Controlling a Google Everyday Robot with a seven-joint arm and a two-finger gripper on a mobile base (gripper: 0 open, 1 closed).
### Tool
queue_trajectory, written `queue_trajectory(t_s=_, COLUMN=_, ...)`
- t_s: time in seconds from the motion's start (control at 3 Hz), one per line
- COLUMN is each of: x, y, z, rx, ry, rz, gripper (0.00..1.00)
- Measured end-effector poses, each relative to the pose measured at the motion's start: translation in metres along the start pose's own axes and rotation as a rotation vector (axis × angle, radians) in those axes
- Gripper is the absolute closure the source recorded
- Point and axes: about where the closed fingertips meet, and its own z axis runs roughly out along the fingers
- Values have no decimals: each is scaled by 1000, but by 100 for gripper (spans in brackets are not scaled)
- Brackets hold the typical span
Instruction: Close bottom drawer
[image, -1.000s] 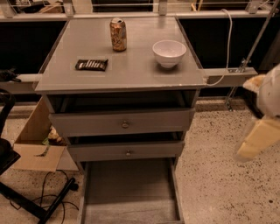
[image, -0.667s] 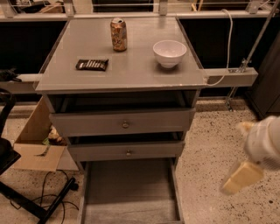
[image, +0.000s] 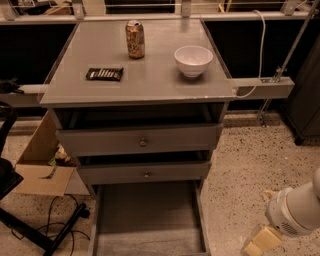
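The bottom drawer (image: 150, 220) of the grey cabinet (image: 140, 90) is pulled far out. Its long flat grey tray reaches the lower edge of the view. Its front and knob are out of view below. Above it are the middle drawer front (image: 145, 173) and the taller top drawer front (image: 140, 141), each with a small round knob, and both stand slightly out. My gripper (image: 257, 244) is at the bottom right on a white arm (image: 296, 210). It is low over the floor, to the right of the open tray and apart from it.
On the cabinet top are a soda can (image: 135, 39), a white bowl (image: 193, 60) and a dark snack bar (image: 104, 74). A cardboard box (image: 42, 165) and black cables (image: 55, 220) lie on the floor at left. A grey rail (image: 262, 87) with a white cable is at right.
My arm and gripper have moved down and a little left, from mid-height at the right edge to the lower right corner. The drawers have not moved.
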Motion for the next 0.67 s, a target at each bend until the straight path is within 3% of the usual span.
queue_trajectory(t_s=0.33, x=0, y=0, z=1, rx=-1, ry=0, rz=0, gripper=0)
queue_trajectory(t_s=0.67, x=3, y=2, z=55, rx=-23, ry=-36, rz=2, gripper=0)
